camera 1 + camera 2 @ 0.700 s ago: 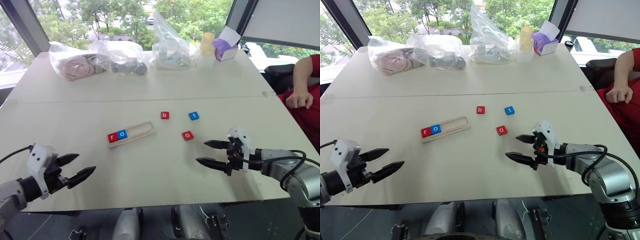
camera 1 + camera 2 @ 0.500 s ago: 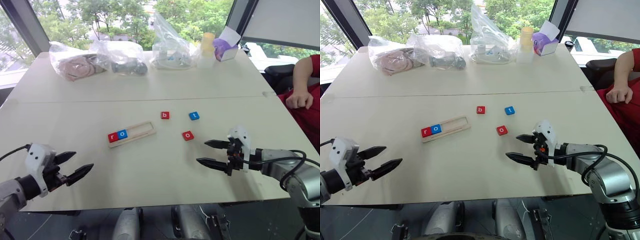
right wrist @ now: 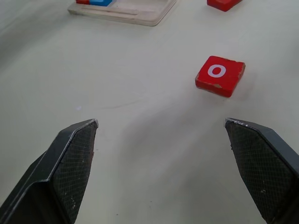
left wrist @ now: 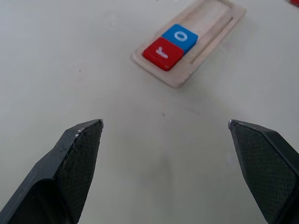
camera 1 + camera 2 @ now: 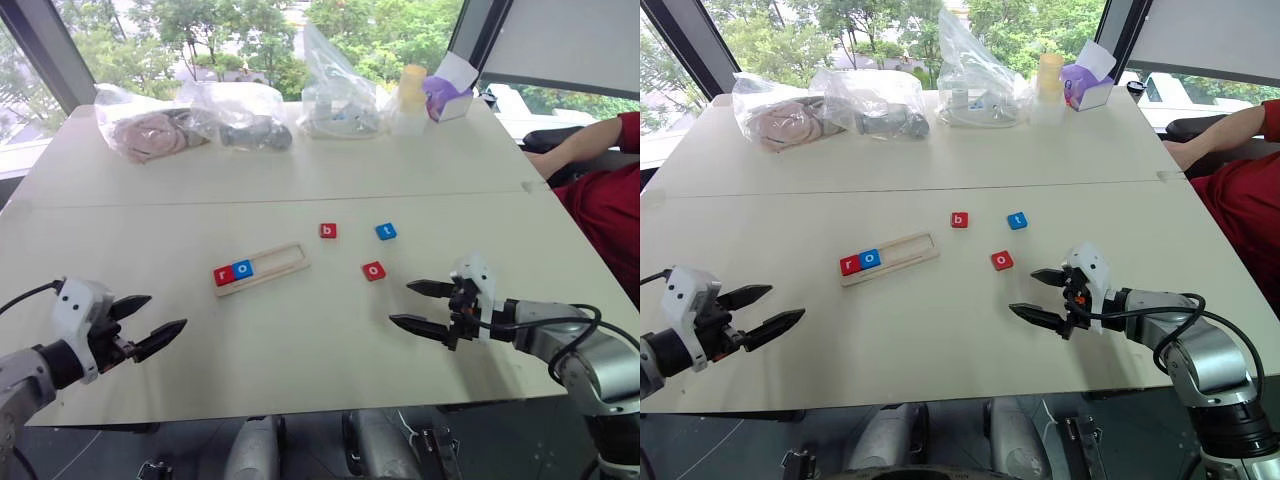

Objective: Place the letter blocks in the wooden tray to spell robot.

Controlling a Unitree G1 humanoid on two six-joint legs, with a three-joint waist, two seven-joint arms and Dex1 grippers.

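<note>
The wooden tray (image 5: 285, 264) lies mid-table, slanted, with a red r block (image 5: 223, 275) and a blue o block (image 5: 243, 268) at its left end. Loose on the table to its right are a red b block (image 5: 328, 231), a blue t block (image 5: 386, 231) and a red o block (image 5: 373, 270). My right gripper (image 5: 412, 305) hovers open just right of and nearer than the red o block (image 3: 219, 74). Near the front left edge my left gripper (image 5: 158, 320) is open and empty, well short of the tray (image 4: 205, 35).
Clear plastic bags (image 5: 340, 90) with contents, a yellow-capped bottle (image 5: 412, 95) and a purple-and-white box (image 5: 447, 92) line the table's far edge. A person in red (image 5: 610, 190) sits at the right side, an arm resting near the table's corner.
The person's hand has moved in to the table's right edge and the arm now lies further back. My left gripper has shifted slightly. The blocks have not moved.
</note>
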